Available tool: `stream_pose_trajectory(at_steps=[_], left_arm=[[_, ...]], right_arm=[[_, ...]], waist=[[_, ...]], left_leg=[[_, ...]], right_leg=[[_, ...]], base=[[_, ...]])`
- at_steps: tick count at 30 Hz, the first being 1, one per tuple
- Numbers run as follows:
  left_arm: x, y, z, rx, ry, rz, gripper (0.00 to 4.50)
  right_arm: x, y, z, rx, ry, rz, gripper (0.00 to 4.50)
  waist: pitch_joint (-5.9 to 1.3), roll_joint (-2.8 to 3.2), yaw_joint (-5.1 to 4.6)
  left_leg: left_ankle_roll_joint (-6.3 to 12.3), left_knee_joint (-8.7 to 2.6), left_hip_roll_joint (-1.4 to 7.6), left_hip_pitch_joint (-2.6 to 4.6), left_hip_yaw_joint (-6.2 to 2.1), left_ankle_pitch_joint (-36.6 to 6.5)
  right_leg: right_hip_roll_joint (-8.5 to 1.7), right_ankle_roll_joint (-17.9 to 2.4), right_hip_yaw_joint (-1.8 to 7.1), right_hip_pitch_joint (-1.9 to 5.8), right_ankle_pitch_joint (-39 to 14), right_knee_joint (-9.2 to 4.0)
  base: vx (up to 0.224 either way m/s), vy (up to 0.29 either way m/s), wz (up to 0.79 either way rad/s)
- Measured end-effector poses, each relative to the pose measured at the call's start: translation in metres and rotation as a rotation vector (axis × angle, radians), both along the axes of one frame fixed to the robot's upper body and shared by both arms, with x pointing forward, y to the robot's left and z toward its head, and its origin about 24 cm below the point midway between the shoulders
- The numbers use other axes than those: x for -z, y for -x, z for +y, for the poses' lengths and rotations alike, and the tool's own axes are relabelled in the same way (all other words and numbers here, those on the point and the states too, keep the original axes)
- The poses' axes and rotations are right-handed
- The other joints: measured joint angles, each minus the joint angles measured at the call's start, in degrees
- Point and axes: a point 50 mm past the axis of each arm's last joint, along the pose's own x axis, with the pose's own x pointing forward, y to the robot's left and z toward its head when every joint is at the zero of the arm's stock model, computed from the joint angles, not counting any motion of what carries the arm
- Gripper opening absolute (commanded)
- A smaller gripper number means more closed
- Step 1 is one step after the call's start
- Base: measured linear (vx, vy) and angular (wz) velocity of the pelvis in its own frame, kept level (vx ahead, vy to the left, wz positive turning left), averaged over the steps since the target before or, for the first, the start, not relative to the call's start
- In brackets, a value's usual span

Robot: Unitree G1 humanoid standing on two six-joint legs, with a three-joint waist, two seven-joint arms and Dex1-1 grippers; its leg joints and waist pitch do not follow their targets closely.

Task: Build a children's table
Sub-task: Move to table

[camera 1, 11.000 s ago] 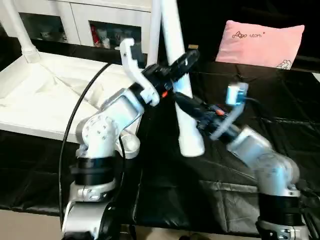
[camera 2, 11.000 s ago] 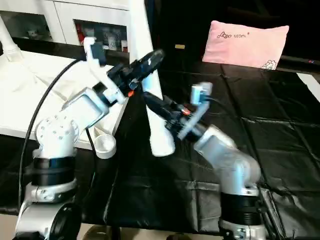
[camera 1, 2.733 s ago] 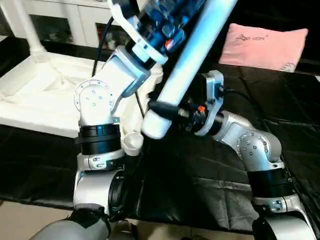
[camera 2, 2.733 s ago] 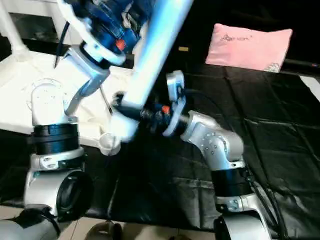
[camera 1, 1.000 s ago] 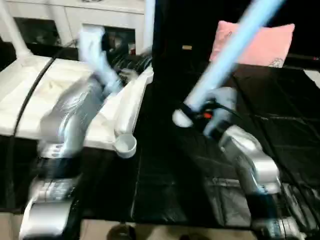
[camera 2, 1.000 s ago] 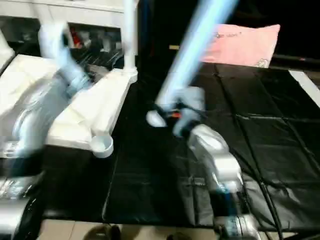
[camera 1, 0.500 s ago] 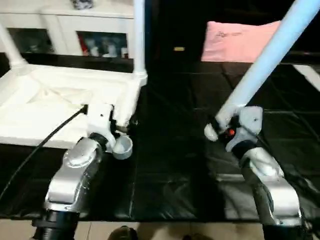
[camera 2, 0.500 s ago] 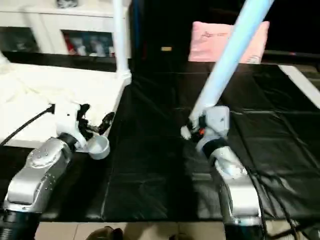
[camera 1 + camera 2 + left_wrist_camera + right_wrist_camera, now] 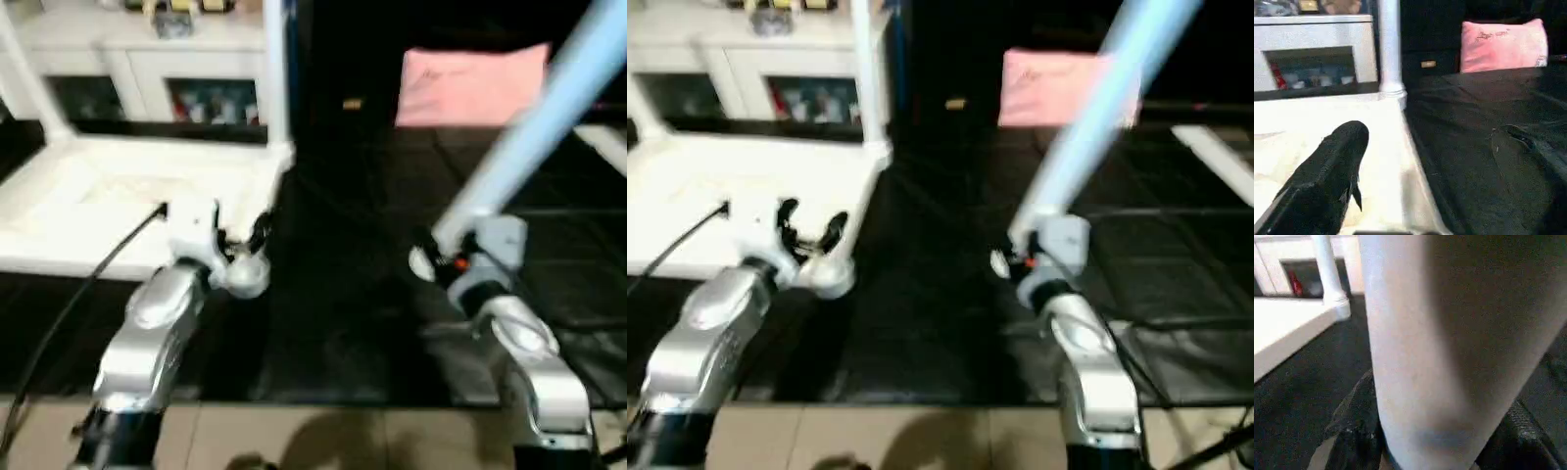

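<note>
Your right claw (image 9: 443, 262) is clenched on the thick end of a leg (image 9: 534, 122), whose long axis slants up and away to the right. Its target, the near-corner socket (image 9: 245, 276) of the upturned tabletop (image 9: 88, 206) on the bench (image 9: 353, 294), lies off to the left, just beside your left claw (image 9: 808, 231), which stands spread and empty. I count three legs: one held and two upright in the far corners.

Right gripper (image 9: 1019, 257) grips slanted leg (image 9: 1095, 108); left gripper (image 9: 810, 227) spread over tabletop (image 9: 725, 196)
</note>
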Motion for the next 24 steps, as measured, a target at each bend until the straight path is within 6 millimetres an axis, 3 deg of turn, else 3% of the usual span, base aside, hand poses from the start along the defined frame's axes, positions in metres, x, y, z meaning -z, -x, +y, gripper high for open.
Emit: stream_pose_trajectory(at_steps=[2, 4, 7, 10, 12, 13, 14, 15, 16, 17, 18, 19, 20, 21, 22, 23, 24], left_arm=[[-0.001, 0.000, 0.003, -0.010, 0.000, -0.002, 4.50], [-0.001, 0.000, 0.003, -0.011, 0.000, -0.002, 4.50], [-0.001, 0.000, 0.004, -0.018, 0.003, -0.003, 4.50], [0.000, 0.001, 0.005, -0.024, 0.003, 0.000, 4.50], [0.002, 0.002, 0.006, -0.030, 0.002, 0.007, 4.50], [0.004, 0.003, 0.007, -0.034, 0.000, 0.011, 4.50], [0.006, 0.005, 0.008, -0.036, -0.002, 0.017, 4.50], [0.007, 0.005, 0.006, -0.033, 0.000, 0.022, 4.50], [0.007, 0.005, 0.004, -0.026, 0.007, 0.020, 4.50], [0.006, 0.006, 0.004, -0.027, 0.006, 0.018, 4.50], [0.007, 0.006, 0.005, -0.031, 0.003, 0.019, 4.50], [0.006, 0.005, 0.006, -0.032, 0.000, 0.018, 4.50], [0.007, 0.006, 0.006, -0.033, -0.001, 0.022, 4.50], [0.007, 0.006, 0.009, -0.041, -0.008, 0.023, 4.50], [0.006, 0.006, 0.013, -0.050, -0.014, 0.022, 4.50], [0.006, 0.005, 0.013, -0.053, -0.014, 0.020, 4.50], [0.005, 0.005, 0.015, -0.057, -0.013, 0.017, 4.50]], right_arm=[[-0.002, -0.002, 0.005, -0.016, -0.006, -0.008, 1.95], [-0.003, -0.002, 0.005, -0.018, -0.004, -0.012, 1.95], [-0.003, -0.002, 0.005, -0.017, -0.001, -0.012, 1.95], [-0.003, -0.002, 0.005, -0.019, 0.000, -0.012, 1.95], [-0.003, -0.002, 0.005, -0.020, 0.000, -0.012, 1.95], [-0.003, -0.002, 0.006, -0.022, 0.000, -0.011, 1.95], [-0.003, -0.002, 0.006, -0.025, 0.001, -0.011, 1.95], [-0.003, -0.002, 0.005, -0.022, 0.005, -0.012, 1.95], [-0.003, -0.002, 0.002, -0.015, 0.015, -0.010, 1.95], [-0.005, -0.003, 0.001, -0.014, 0.017, -0.015, 1.95], [-0.005, -0.003, 0.001, -0.014, 0.018, -0.017, 1.95], [-0.004, -0.003, 0.000, -0.008, 0.015, -0.012, 1.95], [-0.001, -0.002, 0.001, -0.007, 0.008, 0.000, 1.95], [0.001, -0.002, 0.005, -0.020, 0.003, 0.007, 1.95], [0.002, -0.002, 0.011, -0.039, -0.007, 0.011, 1.95], [0.002, -0.002, 0.012, -0.044, -0.007, 0.011, 1.95], [0.002, -0.002, 0.011, -0.041, -0.003, 0.010, 1.95]], waist=[[-0.08, 0.21, -0.53], [-0.09, 0.10, -1.34], [-0.05, 0.03, -2.67], [-0.02, -0.17, -4.27], [-0.01, -0.30, -5.32], [0.02, -0.68, -5.62], [-0.11, -1.23, -5.53], [-0.05, -1.73, -5.57], [-0.08, -1.98, -4.47], [-0.24, -1.49, -3.72], [-0.17, -0.85, -3.38], [0.09, -0.22, -3.67], [0.25, -0.22, -4.66], [0.37, 0.13, -5.27], [0.57, 0.43, -6.02], [0.49, 0.23, -6.23], [0.13, -0.44, -6.29]], left_leg=[[1.02, -0.90, 0.03, 0.04, 0.96, 0.6], [1.81, -1.58, -0.02, 0.34, 2.13, 1.0], [2.70, -1.93, -0.38, 0.33, 3.51, 1.1], [3.24, -1.98, -1.12, 0.32, 4.08, 0.8], [3.45, -2.33, -1.18, 0.27, 4.94, 0.7], [3.45, -2.91, -1.25, 0.35, 5.73, 0.7], [3.45, -3.58, -1.42, 0.46, 6.57, 0.7], [3.39, -3.87, -1.73, 0.55, 6.89, 0.6], [2.68, -1.62, -2.24, -0.13, 5.41, -1.1], [2.83, 2.46, -2.99, -1.20, 0.41, -1.6], [1.70, 4.87, -2.61, -0.78, -2.78, -2.7], [0.52, 5.44, -1.99, -0.49, -2.67, -4.4], [0.86, 5.09, -2.08, -0.31, -1.99, -4.5], [1.24, 4.52, -2.11, -0.34, -2.08, -4.3], [1.81, 3.33, -2.30, -0.18, -2.06, -3.7], [2.02, 2.72, -2.48, 0.01, -2.00, -3.3], [2.53, 1.13, -3.08, 0.51, -1.30, -2.3]], right_leg=[[-0.37, -1.2, -0.20, 0.62, 0.8, -2.13], [-1.19, -0.9, -0.37, 1.31, 0.8, -3.77], [-2.11, -0.7, -0.46, 1.80, 0.8, -5.62], [-2.62, -0.1, -0.54, 1.99, 0.3, -6.67], [-3.47, -0.7, -1.57, 2.11, -1.2, -5.61], [-3.74, -0.9, -3.08, 2.04, -2.4, -3.81], [-3.49, -0.8, -3.48, 2.16, -2.5, -2.75], [-4.11, -0.1, -2.41, 1.68, -2.4, -3.65], [-4.66, 3.5, -1.39, 1.39, -0.4, -4.37], [-4.92, 5.2, -1.34, 1.21, 1.5, -4.24], [-5.33, 5.6, -2.11, 1.07, 3.4, -3.94], [-6.02, 6.0, -2.74, 1.06, 3.8, -3.49], [-5.47, 5.5, -2.39, 1.04, 3.0, -3.88], [-4.68, 2.9, -2.02, 1.05, 1.1, -3.40], [-3.62, 0.0, -2.53, 0.67, -1.1, -1.53], [-2.89, -0.4, -3.29, 0.63, -1.2, -0.44], [-1.32, -0.6, -4.30, 1.31, -1.1, -0.49]], base=[[-0.056, 0.138, -0.01], [-0.046, 0.151, 0.03], [-0.046, 0.157, -0.01], [-0.051, 0.152, -0.04], [-0.055, 0.124, 0.01], [-0.056, 0.040, 0.09], [-0.056, 0.040, 0.09], [-0.058, -0.003, 0.20], [0.000, 0.000, 0.00], [0.000, 0.000, 0.00], [-0.005, 0.107, -0.33], [-0.120, 0.134, -0.01], [-0.120, 0.134, -0.01], [-0.115, 0.115, 0.12], [-0.053, 0.100, -0.03], [-0.053, 0.100, -0.03], [-0.038, 0.077, -0.04]])
